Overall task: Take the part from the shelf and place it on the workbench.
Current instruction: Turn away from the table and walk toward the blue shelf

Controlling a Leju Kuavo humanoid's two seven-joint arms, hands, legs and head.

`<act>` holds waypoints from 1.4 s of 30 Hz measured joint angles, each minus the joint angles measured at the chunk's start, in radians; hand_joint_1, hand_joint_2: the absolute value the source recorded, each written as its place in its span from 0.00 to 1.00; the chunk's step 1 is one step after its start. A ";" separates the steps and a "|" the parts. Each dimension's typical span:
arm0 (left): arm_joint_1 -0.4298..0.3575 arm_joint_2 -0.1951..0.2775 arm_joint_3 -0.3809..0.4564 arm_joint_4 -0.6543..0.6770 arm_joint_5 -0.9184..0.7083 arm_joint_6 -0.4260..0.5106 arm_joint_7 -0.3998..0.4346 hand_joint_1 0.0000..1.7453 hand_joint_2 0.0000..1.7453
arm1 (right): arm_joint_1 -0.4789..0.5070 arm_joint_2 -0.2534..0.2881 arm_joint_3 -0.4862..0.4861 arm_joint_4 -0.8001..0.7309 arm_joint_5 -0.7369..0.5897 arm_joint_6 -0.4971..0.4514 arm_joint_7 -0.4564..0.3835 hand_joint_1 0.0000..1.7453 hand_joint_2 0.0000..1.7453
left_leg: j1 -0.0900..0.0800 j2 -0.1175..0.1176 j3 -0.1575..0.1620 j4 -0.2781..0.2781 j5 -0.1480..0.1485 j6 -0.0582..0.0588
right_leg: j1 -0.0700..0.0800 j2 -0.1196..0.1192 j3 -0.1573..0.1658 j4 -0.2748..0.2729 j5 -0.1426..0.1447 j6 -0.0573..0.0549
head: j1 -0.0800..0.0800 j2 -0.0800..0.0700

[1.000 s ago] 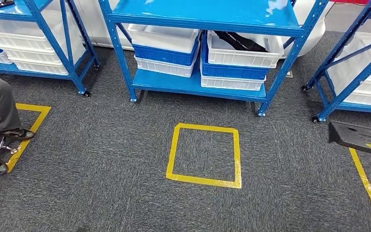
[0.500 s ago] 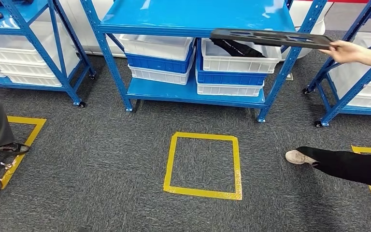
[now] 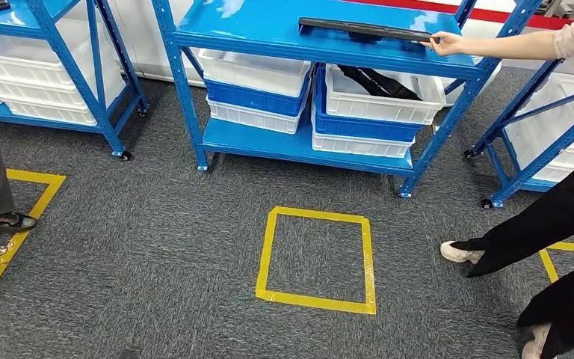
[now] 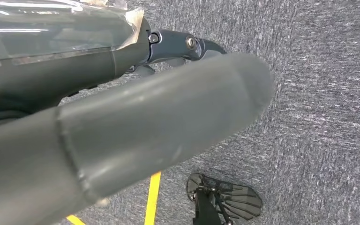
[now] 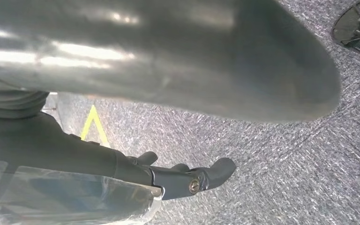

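One black part (image 3: 364,30) on blue shelf (image 3: 269,22) (top level), person's hand (image 3: 443,44) touching it

The shelf (image 3: 269,26) is glossy blue painted metal; the part (image 3: 364,29) on it looks matt black; the bins (image 3: 377,101) are smooth white and blue plastic; the carpet (image 3: 157,247) is rough grey weave; the left hand (image 4: 122,126) has a smooth matt grey thumb.

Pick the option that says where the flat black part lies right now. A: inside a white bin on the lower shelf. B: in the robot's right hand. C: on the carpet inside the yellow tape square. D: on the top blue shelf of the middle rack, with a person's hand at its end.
D: the flat black part lies on the top blue shelf, and a person's hand touches its end.
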State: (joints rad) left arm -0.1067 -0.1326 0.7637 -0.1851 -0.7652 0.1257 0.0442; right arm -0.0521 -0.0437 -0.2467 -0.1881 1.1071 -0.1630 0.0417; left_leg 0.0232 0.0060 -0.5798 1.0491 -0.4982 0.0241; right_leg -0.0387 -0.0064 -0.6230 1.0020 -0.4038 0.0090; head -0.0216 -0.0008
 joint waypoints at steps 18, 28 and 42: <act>-0.001 0.000 0.011 0.000 0.003 0.000 0.001 0.00 0.00 | -0.004 0.000 -0.008 0.000 0.004 0.007 0.004 0.00 0.00 | -0.004 -0.001 0.008 -0.008 -0.015 0.003 | -0.003 0.000 0.009 -0.002 -0.012 0.079 | -0.001 0.000; 0.000 -0.001 0.015 0.000 0.003 0.002 -0.020 0.00 0.00 | -0.005 0.000 -0.009 0.000 0.014 0.016 0.005 0.00 0.00 | -0.003 -0.001 0.013 -0.016 -0.013 0.000 | -0.002 0.000 0.009 -0.002 -0.013 0.077 | -0.001 0.000; 0.002 0.002 0.031 0.000 0.009 0.000 -0.028 0.00 0.00 | -0.004 0.006 -0.013 0.000 0.021 0.016 0.000 0.00 0.00 | -0.008 0.002 0.048 -0.050 0.003 0.035 | -0.013 0.003 -0.071 0.170 -0.096 0.067 | 0.005 0.000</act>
State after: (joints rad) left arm -0.1049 -0.1307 0.7949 -0.1854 -0.7557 0.1252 0.0159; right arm -0.0565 -0.0380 -0.2593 -0.1884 1.1286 -0.1465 0.0412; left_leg 0.0157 0.0079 -0.5321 0.9994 -0.4952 0.0590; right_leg -0.0520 -0.0038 -0.6935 1.1723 -0.4997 0.0762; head -0.0166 -0.0008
